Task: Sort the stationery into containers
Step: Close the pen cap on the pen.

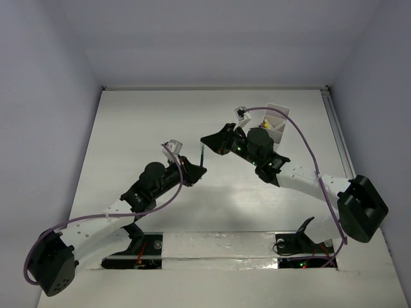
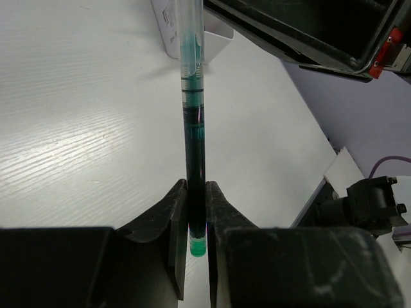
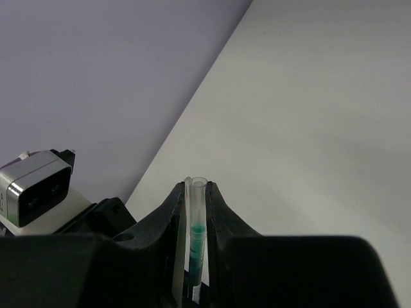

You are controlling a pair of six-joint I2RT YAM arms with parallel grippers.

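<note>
Between the two arms, over the middle of the table [image 1: 141,128], a slim green-ink pen [image 2: 194,128] is shared by both grippers. The left gripper [image 2: 192,187] is clamped on its dark lower barrel, near the green end plug. The right gripper [image 3: 196,189] has its fingers closed against the clear tube at the opposite end. In the top view the pen's long axis runs away from the arm bases, from the left fingers up to the right ones. The white divided container [image 1: 276,126] sits toward the back, right of centre, just behind the right gripper and well apart from the left. The right arm is therefore nearer, and the left looks due to let go.
</note>
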